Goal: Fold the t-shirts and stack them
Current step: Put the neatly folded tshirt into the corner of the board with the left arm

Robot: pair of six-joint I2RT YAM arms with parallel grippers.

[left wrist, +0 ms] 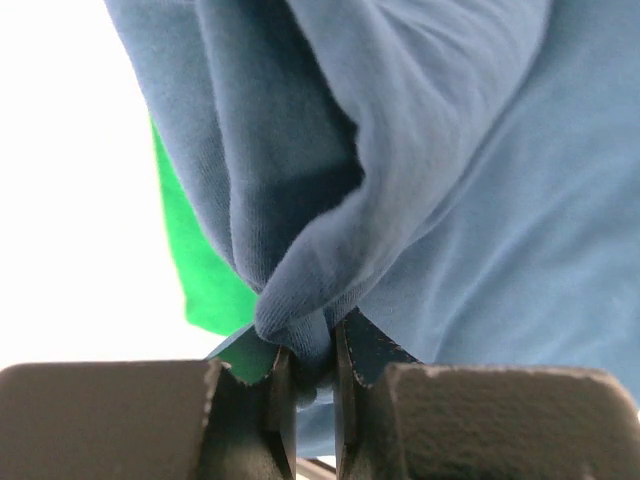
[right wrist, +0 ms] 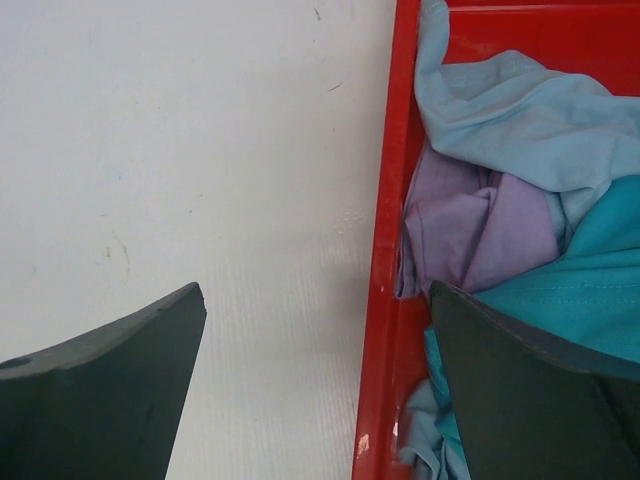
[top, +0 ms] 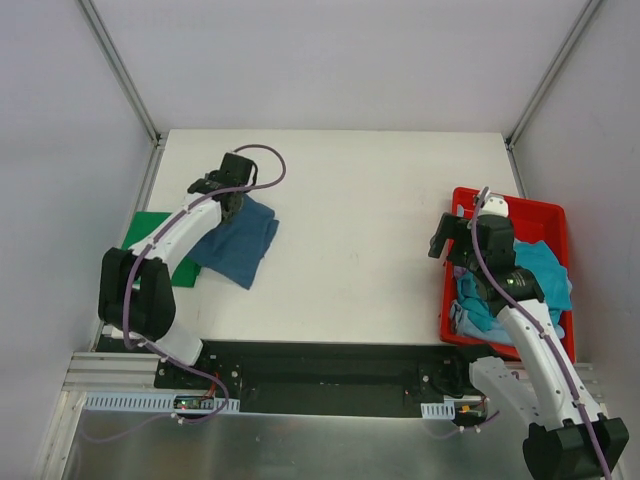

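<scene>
We see our left gripper (left wrist: 313, 345) pinched tight on a fold of the dark blue t-shirt (top: 243, 242), which hangs from it at the left of the table (top: 360, 200), overlapping the green t-shirt (top: 158, 243). Our right gripper (right wrist: 315, 300) hangs wide open, holding nothing, over the left rim of the red bin (top: 545, 212), which holds a heap of shirts (right wrist: 500, 130).

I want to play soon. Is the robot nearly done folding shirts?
No. A green t-shirt lies flat, seemingly folded. The left hand pinches the dark blue t-shirt. A light blue shirt, a lavender shirt and a teal shirt wait crumpled in the red bin.
</scene>
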